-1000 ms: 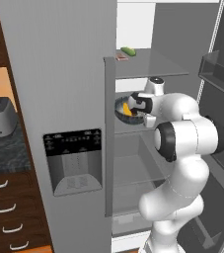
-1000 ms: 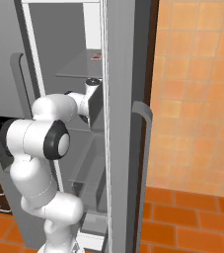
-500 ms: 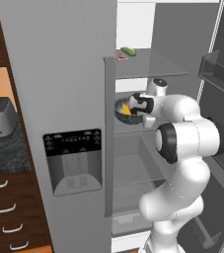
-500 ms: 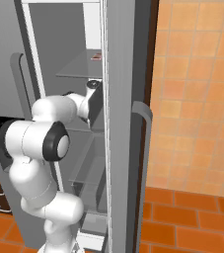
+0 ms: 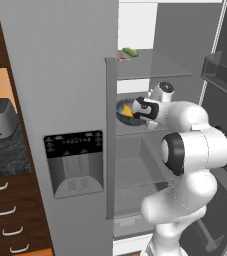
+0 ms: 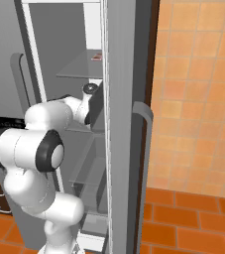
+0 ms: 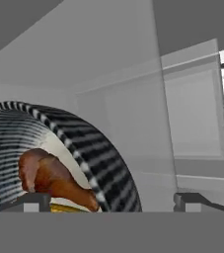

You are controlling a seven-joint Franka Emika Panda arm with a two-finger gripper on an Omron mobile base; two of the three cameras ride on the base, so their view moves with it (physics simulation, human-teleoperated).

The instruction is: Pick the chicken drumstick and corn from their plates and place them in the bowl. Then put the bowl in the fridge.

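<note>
Speckled dark bowl point(image 7: 91, 153) rests on a fridge point(image 5: 65, 90) shelf with its rim standing between the jaws point(image 7: 111, 200), which are spread wide to either side. Inside, left of the rim, lie the chicken drumstick point(image 7: 49, 178) and corn point(image 5: 128, 110), presumably just delivered. Open room lies rightward; the door edge is near.

Flat, even rendered light fills all three views, with no single lamp direction to read. The tall grey stainless-steel fridge point(image 5: 60, 75) shows a matte door without glare, while its interior is brighter toward the back wall. The white glossy robot arm point(image 5: 195, 150) carries soft highlights. In the hand view the dark speckled round bowl point(image 7: 91, 153) shows striped moiré aliasing and coarse, blocky edges.
</note>
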